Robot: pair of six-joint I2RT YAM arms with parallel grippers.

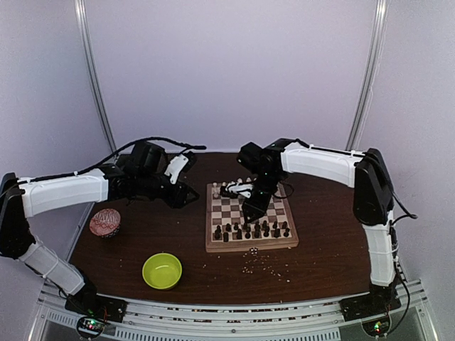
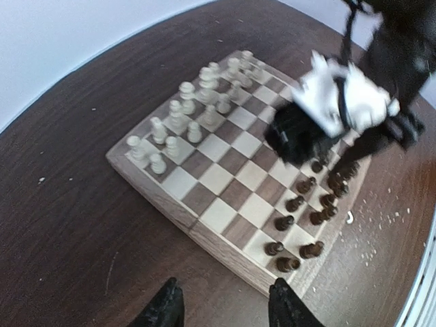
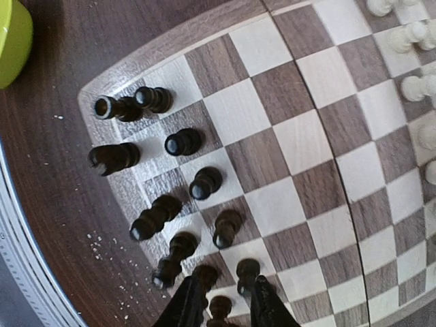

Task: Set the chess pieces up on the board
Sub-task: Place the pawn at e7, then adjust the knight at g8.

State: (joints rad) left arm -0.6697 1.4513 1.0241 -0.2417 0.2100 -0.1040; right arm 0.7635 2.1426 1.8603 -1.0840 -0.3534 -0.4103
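Board (image 1: 250, 246): lies flat on the dark counter (image 1: 323, 241), right of centre, under the right arm; a lime-green bowl (image 1: 162, 271) sits well apart to its left.
Right tool (image 3: 228, 296): low over the near dark rows, fingers parted, one on each side of a small dark piece (image 3: 219, 308); it does not look pinched, though the view is cut off at the bottom.
Left tool (image 2: 225, 300): spread wide and holding nothing, hovering off the board's left side.
Dark pieces (image 3: 182, 142): packed in the two near rows, neighbours just beside each other; two at the corner nearly touch.
Pale pieces (image 2: 185, 102): lined up along the far rows.
Crumbs (image 1: 264, 261): scattered on the counter in front of the board.
Main risk: the piece between the fingers tips if a finger drags it while lifting away, since it is light and narrow-based.
Second risk: a sideways exit clips the pieces beside the fingers and knocks down the row.
Third risk: the left arm reaching in meets the right arm over the board.
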